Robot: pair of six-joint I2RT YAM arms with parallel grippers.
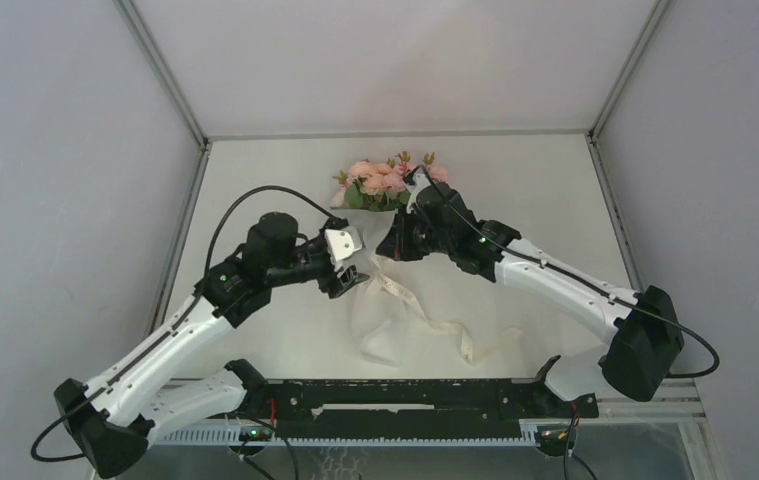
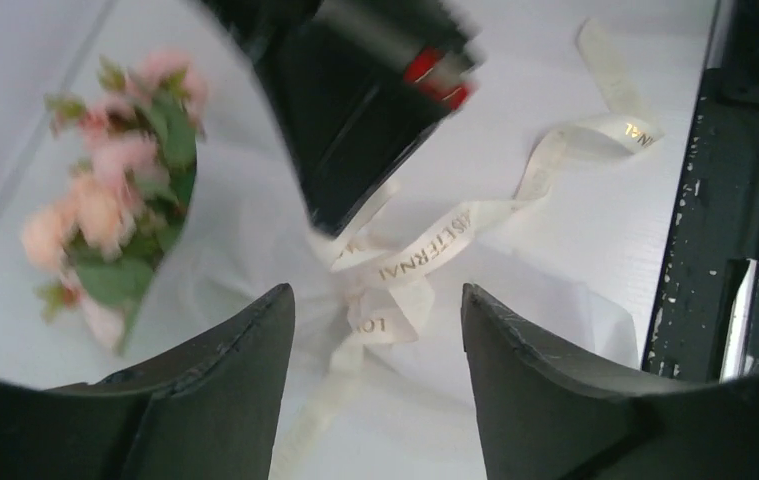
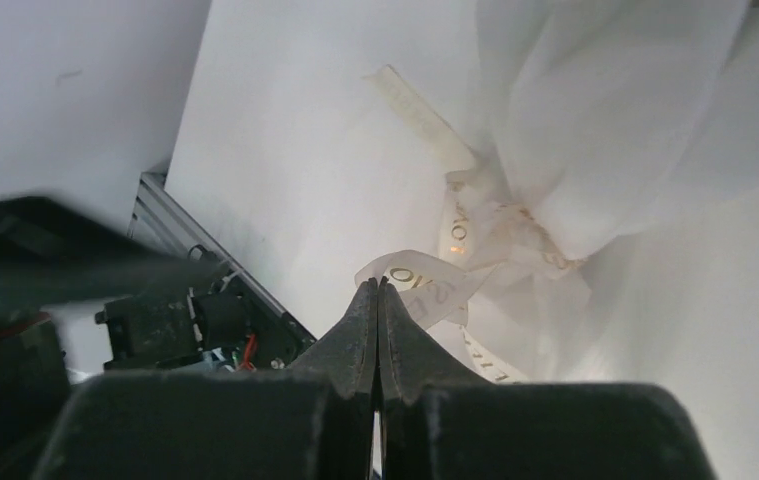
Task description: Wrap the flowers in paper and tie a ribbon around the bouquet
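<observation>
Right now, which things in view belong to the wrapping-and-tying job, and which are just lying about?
Belong to the job:
- flowers
- paper, wrapped round them
- ribbon, round the paper's pinched middle
- left tool, open
- right tool, shut

Not part of it:
- black rail along the near edge of the table
- black cable on the left arm

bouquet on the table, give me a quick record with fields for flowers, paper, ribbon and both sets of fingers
flowers: pink roses with green leaves, at the far end of the wrap
paper: translucent white, around the stems, pinched at the middle
ribbon: cream, gathered at the pinch, tails trailing loose
left fingers: open, over the pinch, holding nothing
right fingers: shut, tips at a ribbon loop, grip unclear
</observation>
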